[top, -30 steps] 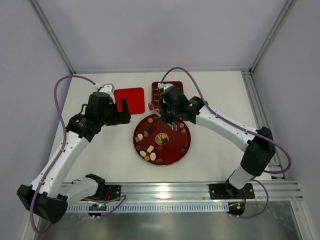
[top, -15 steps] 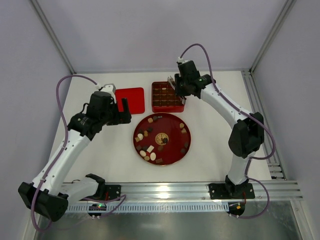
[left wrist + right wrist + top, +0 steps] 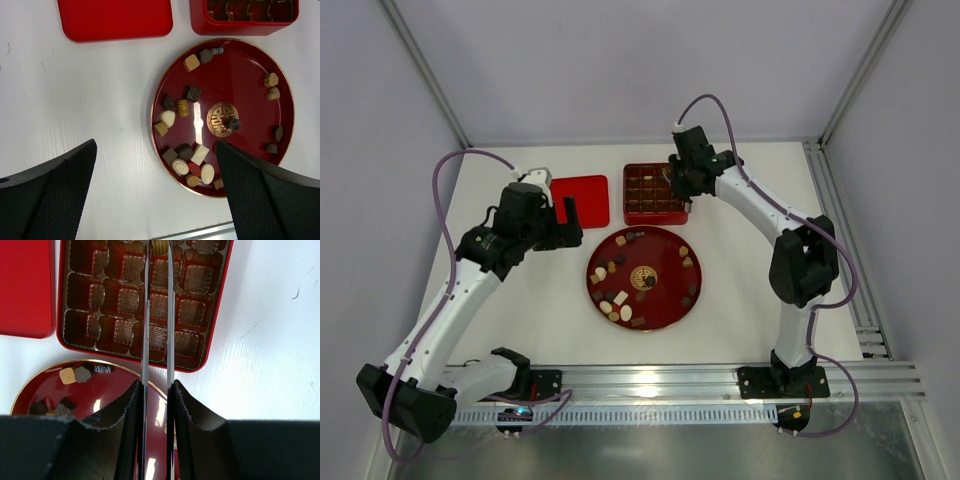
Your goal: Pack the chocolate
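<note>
Several chocolate pieces (image 3: 200,155), dark, light brown and cream, lie on the round red plate (image 3: 250,65), most on its left side (image 3: 617,300). The red box (image 3: 653,193) with empty brown cells stands behind the plate. My right gripper (image 3: 156,385) is shut on metal tweezers (image 3: 146,315), whose blades reach over the box (image 3: 220,315). A light brown piece (image 3: 160,245) shows between the blade tips at the far row; I cannot tell whether it is held. My left gripper (image 3: 156,150) is open and empty, above the table left of the plate.
The flat red lid (image 3: 580,199) lies left of the box, and shows in the left wrist view (image 3: 115,20) and the right wrist view (image 3: 25,290). A gold emblem (image 3: 222,117) marks the plate's centre. A metal rail (image 3: 650,380) runs along the near edge.
My right arm has swung from over the plate back to the box, and has now shifted slightly over its right side. The left arm has not moved.
</note>
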`<state>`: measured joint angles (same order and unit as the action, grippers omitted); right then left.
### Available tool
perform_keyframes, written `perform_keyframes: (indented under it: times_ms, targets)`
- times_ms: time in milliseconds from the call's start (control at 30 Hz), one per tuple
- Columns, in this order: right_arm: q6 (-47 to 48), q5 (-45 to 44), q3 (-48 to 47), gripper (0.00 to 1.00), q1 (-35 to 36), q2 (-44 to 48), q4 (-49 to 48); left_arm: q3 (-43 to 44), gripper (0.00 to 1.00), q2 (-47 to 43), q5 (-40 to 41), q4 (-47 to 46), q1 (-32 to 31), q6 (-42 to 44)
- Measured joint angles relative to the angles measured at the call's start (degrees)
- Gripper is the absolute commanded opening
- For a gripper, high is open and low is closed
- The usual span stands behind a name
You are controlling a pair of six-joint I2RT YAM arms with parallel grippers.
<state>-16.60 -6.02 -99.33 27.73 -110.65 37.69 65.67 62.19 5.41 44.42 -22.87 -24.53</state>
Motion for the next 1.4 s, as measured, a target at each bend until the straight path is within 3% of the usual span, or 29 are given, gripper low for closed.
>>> perform_keyframes:
  times_ms: [500,833,1400]
  targets:
    - [0.00,-0.66,-1.55,0.31,-0.31,-4.00,-1.46,0.00,1.00,0.02,0.02,0.00,0.00,0.26]
    - [0.02,-0.81,-2.14,0.40,-0.37,-4.24,-1.53,0.00,1.00,0.04,0.02,0.00,0.00,0.79]
    - [0.02,-0.68,-4.85,0.40,-0.35,-3.02,0.70,0.00,1.00,0.22,0.02,-0.02,0.00,0.79]
